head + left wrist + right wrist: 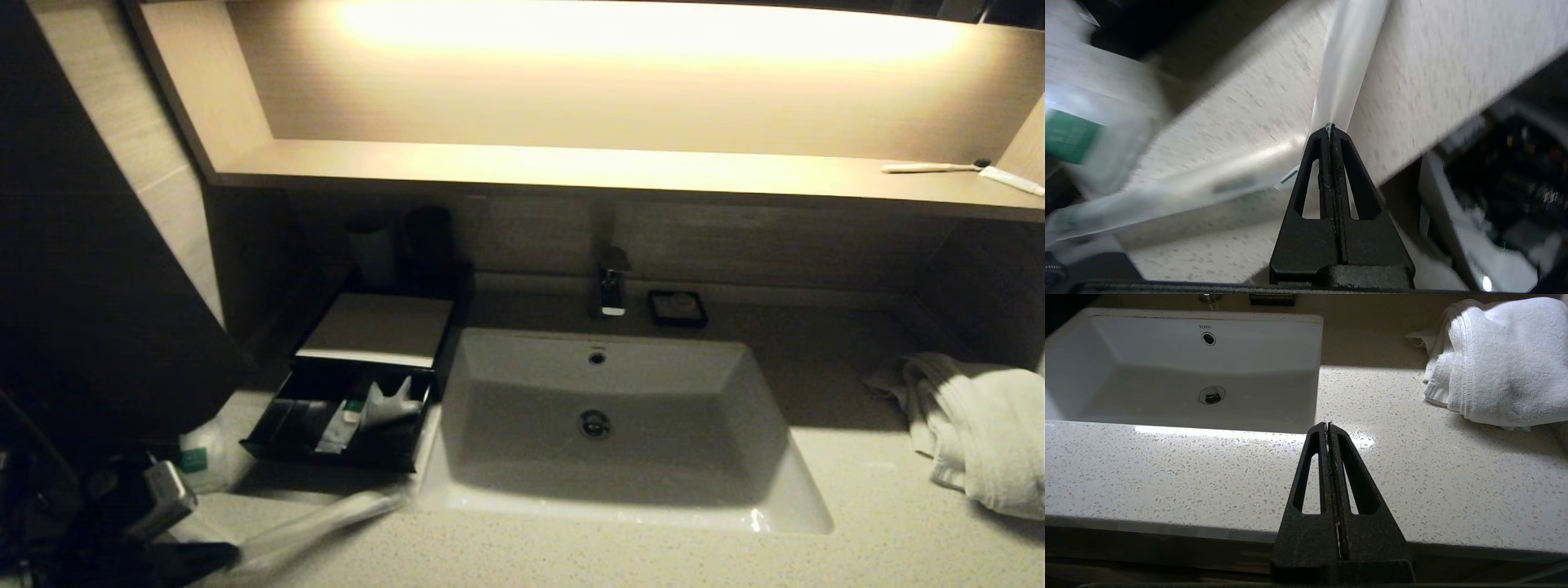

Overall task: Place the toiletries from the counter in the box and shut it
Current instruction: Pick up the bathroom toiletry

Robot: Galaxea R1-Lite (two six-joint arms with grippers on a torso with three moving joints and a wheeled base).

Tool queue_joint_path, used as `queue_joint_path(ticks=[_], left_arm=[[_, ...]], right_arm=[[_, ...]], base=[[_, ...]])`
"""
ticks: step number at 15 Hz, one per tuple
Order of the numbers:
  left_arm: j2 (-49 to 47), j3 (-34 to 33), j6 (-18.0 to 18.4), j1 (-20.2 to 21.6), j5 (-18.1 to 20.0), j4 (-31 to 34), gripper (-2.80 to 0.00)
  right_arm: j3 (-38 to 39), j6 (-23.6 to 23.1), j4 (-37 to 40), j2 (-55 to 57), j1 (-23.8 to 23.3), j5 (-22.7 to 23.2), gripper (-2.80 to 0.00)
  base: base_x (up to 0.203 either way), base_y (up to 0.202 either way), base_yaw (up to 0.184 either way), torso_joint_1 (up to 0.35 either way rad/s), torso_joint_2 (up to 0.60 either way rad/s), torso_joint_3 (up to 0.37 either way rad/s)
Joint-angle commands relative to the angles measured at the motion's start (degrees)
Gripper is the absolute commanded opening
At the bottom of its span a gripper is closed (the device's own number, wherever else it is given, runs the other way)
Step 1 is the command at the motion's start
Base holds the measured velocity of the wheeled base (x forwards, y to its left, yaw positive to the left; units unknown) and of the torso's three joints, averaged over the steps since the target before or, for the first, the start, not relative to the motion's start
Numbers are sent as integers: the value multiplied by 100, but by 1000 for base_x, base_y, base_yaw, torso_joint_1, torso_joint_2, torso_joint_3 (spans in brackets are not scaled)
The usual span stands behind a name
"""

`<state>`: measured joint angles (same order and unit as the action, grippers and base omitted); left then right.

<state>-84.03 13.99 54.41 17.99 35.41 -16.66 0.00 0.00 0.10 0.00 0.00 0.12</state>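
A black box (380, 327) stands left of the sink, and its drawer (326, 461) is pulled open with several white packets inside. My left gripper (1329, 126) is low at the counter's front left corner. It is shut on the end of a long white packet (1349, 61), which shows blurred in the head view (326, 523) and points toward the drawer. A second long packet (1188, 192) and a small packet with a green label (200, 457) lie on the counter beside it. My right gripper (1327, 424) is shut and empty above the counter's front edge.
The white sink (490, 498) fills the middle, with a faucet (611, 282) and a black soap dish (677, 308) behind it. A white towel (980, 433) is heaped at the right. A toothbrush (931, 167) lies on the upper shelf. Two cups (371, 245) stand behind the box.
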Motion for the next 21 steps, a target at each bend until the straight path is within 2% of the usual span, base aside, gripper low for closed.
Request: queue_joint_path(ticks=[1,3,8,11,14,18,21], left_arm=[[257,115,-455,2,34,-8,-280],[496,167,-962,2,36,8,-280],[873,509,-1900,2,35,30,-280],[1069,605,-2127,-4,36,70,-280],[1155,869,-2339,-6,36,469,-280],[1101,1369,-3219,-48,28,638,-280],[942,1601,-3416,-76,27,638,-280]], right_arm=[[0,0,-1,0,0,-3,-280],[0,0,-1,0,0,2,-280],[0,0,-1,0,0,6,-280],[0,0,7,0,0,6,-280],[0,0,-1,0,0,6,-280],[0,0,-1,0,0,6,-280],[0,0,-1,0,-3,6,-280]], base=[[0,0,0,0,0,0],[0,0,0,0,0,0],[0,0,0,0,0,0],[0,0,0,0,0,0],[0,0,0,0,0,0],[0,0,0,0,0,0],[0,0,0,0,0,0]])
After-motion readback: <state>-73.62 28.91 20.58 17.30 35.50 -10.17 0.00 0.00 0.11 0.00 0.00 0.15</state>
